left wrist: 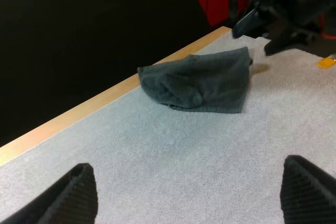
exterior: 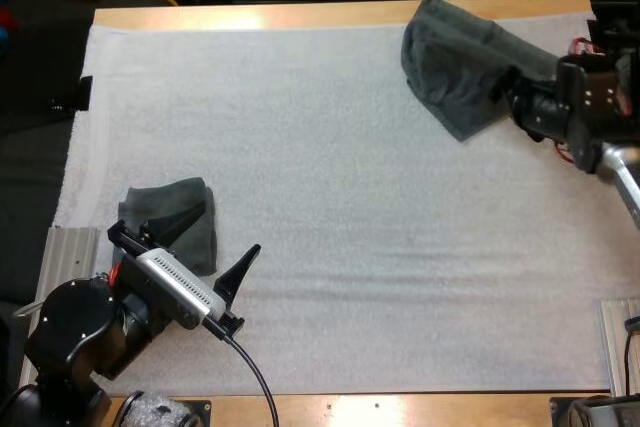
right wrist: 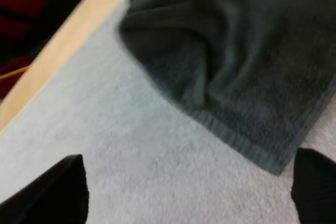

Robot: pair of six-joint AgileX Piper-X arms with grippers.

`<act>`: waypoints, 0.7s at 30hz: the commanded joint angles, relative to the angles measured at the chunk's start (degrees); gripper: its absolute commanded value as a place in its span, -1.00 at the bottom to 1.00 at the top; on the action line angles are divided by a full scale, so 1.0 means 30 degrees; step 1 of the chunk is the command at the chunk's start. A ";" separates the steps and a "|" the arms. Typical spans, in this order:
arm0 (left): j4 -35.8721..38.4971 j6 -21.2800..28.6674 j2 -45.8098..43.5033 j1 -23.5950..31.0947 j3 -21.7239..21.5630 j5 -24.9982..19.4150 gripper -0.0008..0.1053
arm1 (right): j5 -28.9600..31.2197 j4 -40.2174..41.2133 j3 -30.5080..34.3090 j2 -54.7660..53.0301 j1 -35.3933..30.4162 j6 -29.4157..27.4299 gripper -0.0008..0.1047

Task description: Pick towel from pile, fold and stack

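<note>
Grey-green terry, a crumpled dark towel (exterior: 455, 62) lies at about one o'clock on the white mat (exterior: 350, 167), against the far edge of the wooden table (exterior: 300, 15). My right gripper (exterior: 503, 87) sits at its four-o'clock side with fingers spread wide, the hemmed corner just ahead of them, not between. My left gripper (exterior: 205, 247), also apart and empty, hangs at eight o'clock, one finger above a folded dark grey-green towel (exterior: 145, 202).

High view overhead, right wrist close, left far, sharing crumpled towel (exterior: 452, 65)
</note>
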 commanded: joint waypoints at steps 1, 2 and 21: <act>-0.0224 -0.0145 0.0034 -0.0064 -0.0164 -0.0209 0.33 | 0.0086 -0.0113 -0.0368 0.0452 0.0134 0.0150 0.47; -0.0224 -0.0145 0.0034 -0.0064 -0.0164 -0.0209 0.33 | 0.0083 -0.0156 -0.0562 0.0808 0.0230 0.0178 0.47; -0.0224 -0.0145 0.0034 -0.0064 -0.0164 -0.0209 0.33 | 0.0683 -0.0837 -0.1921 0.5777 0.1152 0.2216 0.47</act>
